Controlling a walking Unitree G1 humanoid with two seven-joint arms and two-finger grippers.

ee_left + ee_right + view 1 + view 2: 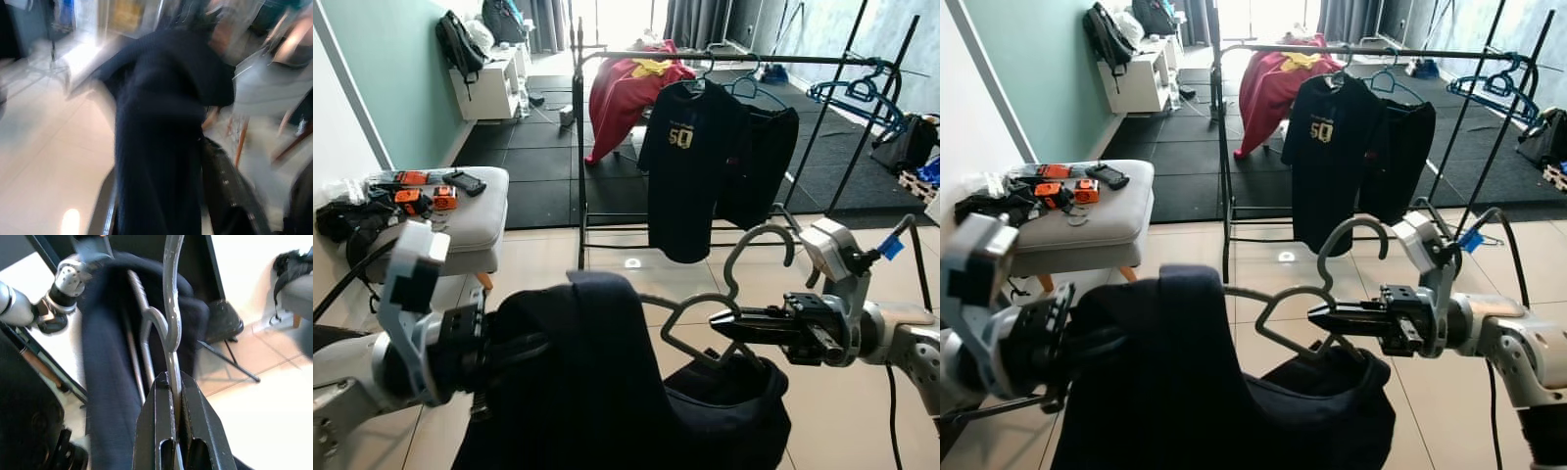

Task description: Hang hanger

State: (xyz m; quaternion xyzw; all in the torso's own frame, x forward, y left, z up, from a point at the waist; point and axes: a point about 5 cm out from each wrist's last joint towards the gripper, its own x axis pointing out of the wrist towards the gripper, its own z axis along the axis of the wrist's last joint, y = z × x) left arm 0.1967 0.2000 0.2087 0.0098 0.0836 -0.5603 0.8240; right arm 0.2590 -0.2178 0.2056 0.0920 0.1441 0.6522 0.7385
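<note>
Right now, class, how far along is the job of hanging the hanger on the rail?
Done: the dark garment is already on the grey hanger, and the right gripper has its jaws shut on the hanger's wire. In hand: the left gripper supports the garment's other side. Left: the hook is not yet on the clothes rail, which stands further ahead across the floor.

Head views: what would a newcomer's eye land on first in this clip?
The dark navy garment fills the foreground, draped between both arms on a grey plastic hanger. The right end effector is shut on that hanger below its hook; the left end effector is at the garment's other side. Behind stands a black metal clothes rack with a black printed T-shirt.
</note>
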